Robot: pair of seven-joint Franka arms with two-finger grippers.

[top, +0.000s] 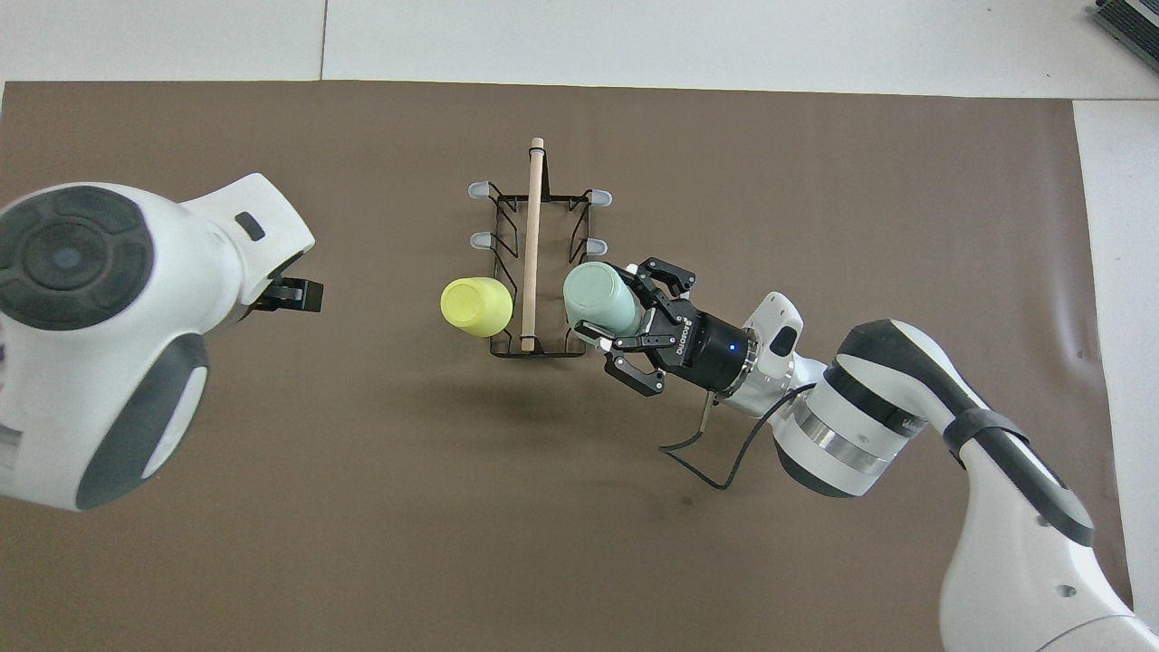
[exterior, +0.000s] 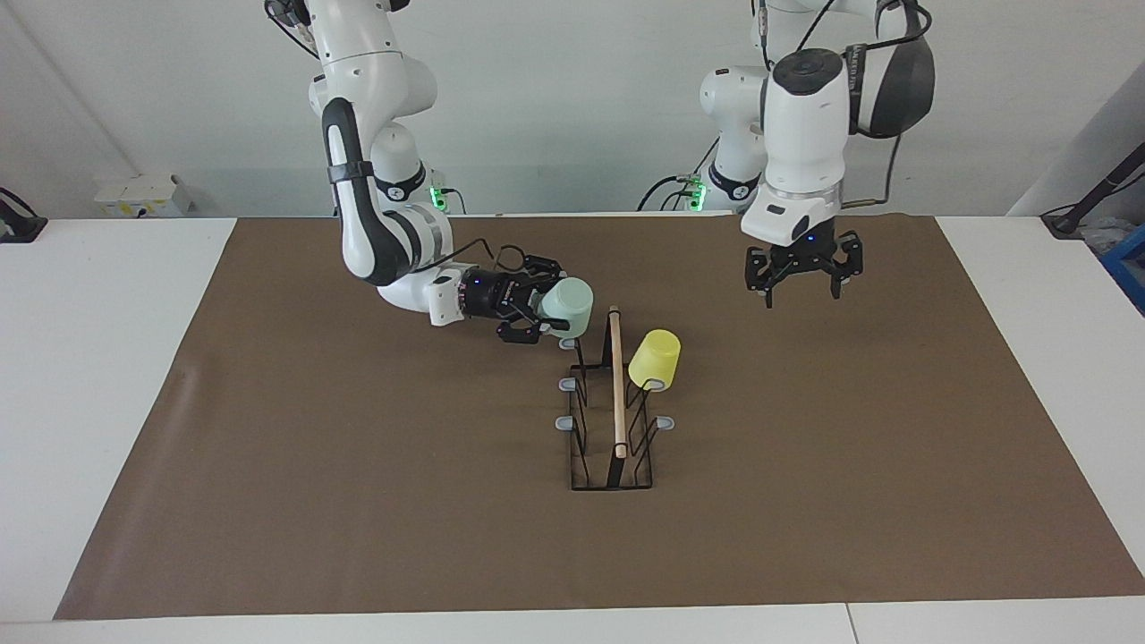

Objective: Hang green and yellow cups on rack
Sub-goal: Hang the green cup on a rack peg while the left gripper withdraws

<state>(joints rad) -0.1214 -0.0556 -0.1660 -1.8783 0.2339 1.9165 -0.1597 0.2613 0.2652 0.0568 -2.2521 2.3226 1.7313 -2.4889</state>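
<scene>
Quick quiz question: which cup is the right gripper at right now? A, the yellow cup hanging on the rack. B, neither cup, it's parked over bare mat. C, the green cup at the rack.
C: the right gripper has its fingers around the green cup at the rack, while the yellow cup hangs alone on a prong and the left gripper moves over the mat.

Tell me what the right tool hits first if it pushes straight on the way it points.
The green cup sits right at the right tool, seemingly on a rack prong; past it, probably the rack's rod.
</scene>
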